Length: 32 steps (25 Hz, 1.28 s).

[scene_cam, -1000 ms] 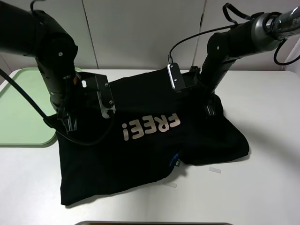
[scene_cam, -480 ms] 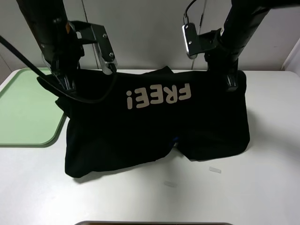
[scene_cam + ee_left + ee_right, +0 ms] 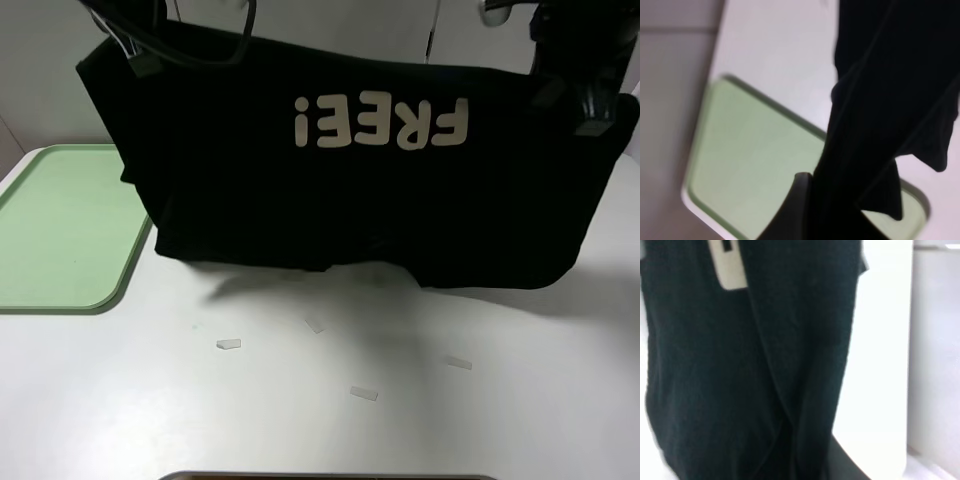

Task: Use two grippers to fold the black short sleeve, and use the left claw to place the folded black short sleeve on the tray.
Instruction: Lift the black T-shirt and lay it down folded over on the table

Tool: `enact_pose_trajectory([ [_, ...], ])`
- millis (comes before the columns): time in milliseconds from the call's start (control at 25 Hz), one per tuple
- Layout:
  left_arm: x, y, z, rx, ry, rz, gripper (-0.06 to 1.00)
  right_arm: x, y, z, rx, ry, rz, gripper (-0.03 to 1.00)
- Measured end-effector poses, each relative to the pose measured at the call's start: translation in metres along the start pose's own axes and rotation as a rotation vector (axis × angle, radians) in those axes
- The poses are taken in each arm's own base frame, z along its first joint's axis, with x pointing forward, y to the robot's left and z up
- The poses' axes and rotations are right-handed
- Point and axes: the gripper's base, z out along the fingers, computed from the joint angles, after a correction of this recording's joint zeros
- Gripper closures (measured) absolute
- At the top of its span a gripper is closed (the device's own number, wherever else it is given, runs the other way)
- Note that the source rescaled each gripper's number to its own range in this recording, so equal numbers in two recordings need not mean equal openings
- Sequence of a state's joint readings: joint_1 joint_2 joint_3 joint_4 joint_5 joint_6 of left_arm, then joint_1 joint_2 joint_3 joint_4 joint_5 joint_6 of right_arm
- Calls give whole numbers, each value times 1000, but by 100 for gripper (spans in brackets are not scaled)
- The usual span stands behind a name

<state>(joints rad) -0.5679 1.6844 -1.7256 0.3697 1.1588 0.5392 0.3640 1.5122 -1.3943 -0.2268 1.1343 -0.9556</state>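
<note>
Left hand and right hand pinch one black shirt's top corners. Its lower edge hangs beside one tray.

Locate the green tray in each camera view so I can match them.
Exterior high: tray at the left edge, on the table, left of the hanging shirt.
Left wrist: tray large, partly behind the shirt.
Right wrist: not in it.
Shared landmark: the black shirt, in all three.
</note>
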Motion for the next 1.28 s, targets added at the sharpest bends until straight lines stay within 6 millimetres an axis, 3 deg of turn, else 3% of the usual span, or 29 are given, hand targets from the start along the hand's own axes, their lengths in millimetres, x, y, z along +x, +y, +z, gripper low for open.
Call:
enact_pose_trajectory([
  [320,-14,13,-43,-67,-148,24,94,25,7,-63,146,-26,54,97],
  [600,-24,1,-78,-124,-238,113,94,36,-2,-118,299,-79,99,97],
  [960,-17,-10,-114,-174,-315,156,94,48,10,-152,360,-155,170,97],
  [1280,4,-12,-145,-170,-405,117,94,64,42,-176,372,-259,197,97],
])
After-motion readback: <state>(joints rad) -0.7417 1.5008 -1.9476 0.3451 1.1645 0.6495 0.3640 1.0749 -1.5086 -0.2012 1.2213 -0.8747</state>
